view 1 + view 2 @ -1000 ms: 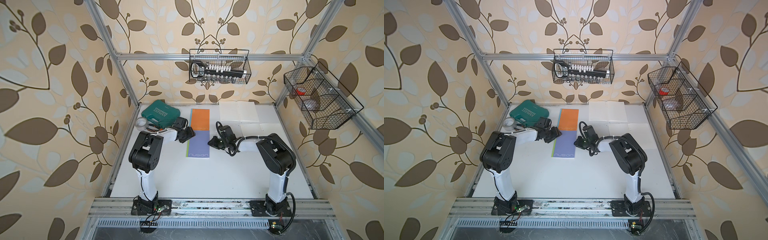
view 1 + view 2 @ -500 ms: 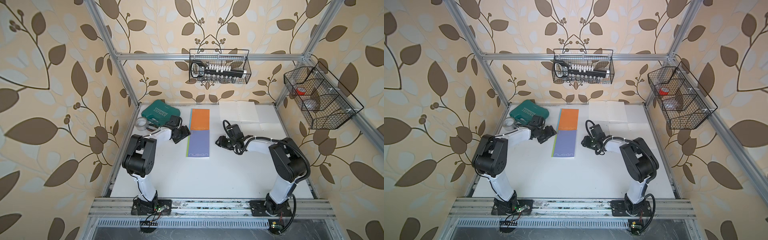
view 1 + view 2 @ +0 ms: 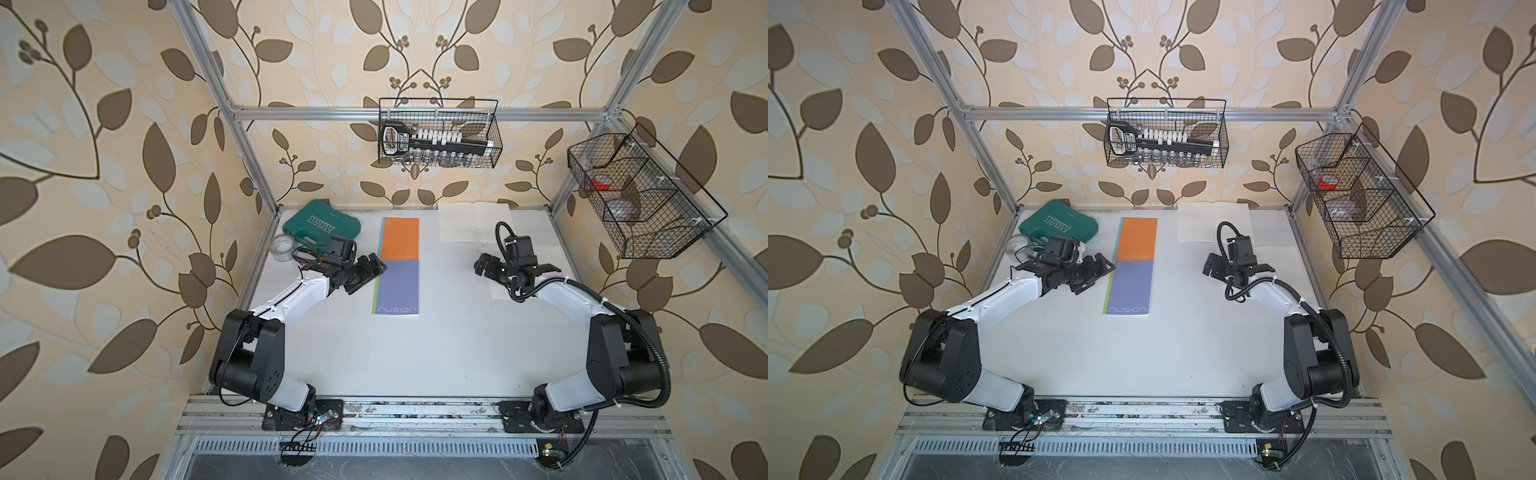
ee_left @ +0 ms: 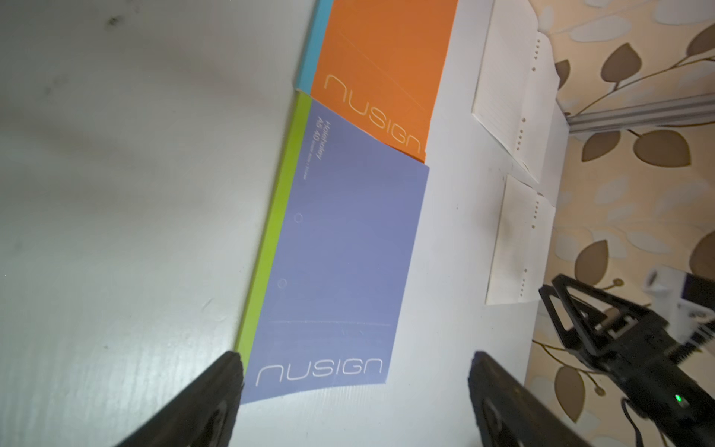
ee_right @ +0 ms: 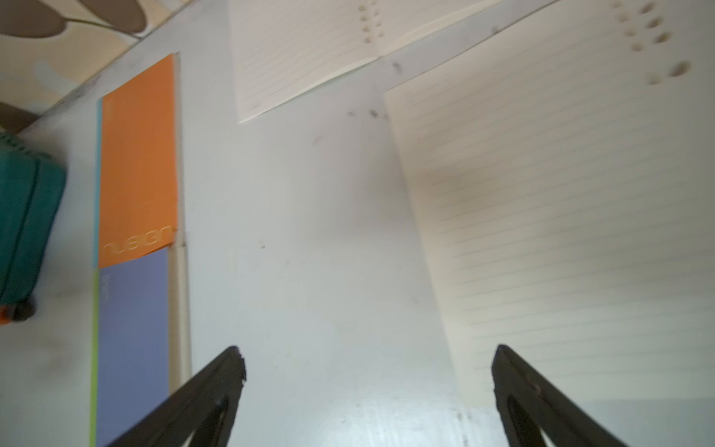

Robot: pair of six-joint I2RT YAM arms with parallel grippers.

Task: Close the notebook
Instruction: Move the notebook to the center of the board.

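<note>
A purple notebook (image 3: 397, 286) (image 4: 340, 263) with a green spine lies shut and flat on the white table, and an orange notebook (image 3: 400, 239) lies shut just beyond it. My left gripper (image 3: 376, 268) (image 4: 356, 371) is open and holds nothing, its tips at the purple cover's left edge. My right gripper (image 3: 484, 268) (image 5: 369, 363) hangs open and empty over bare table, to the right of the purple notebook. Two notebooks lie open with lined pages up, one at the back (image 3: 461, 222) (image 5: 309, 46) and one beneath my right arm (image 3: 498, 291) (image 5: 561, 232).
A green tool case (image 3: 322, 226) and a tape roll (image 3: 281, 248) sit at the back left, close behind my left wrist. A wire basket (image 3: 438, 139) hangs on the back rail and another wire basket (image 3: 640, 195) on the right rail.
Both grippers have opened wide. My right gripper has drawn back to the right, away from the purple notebook. The left arm's elbow has swung lower while its tips stay at the cover's left edge.
</note>
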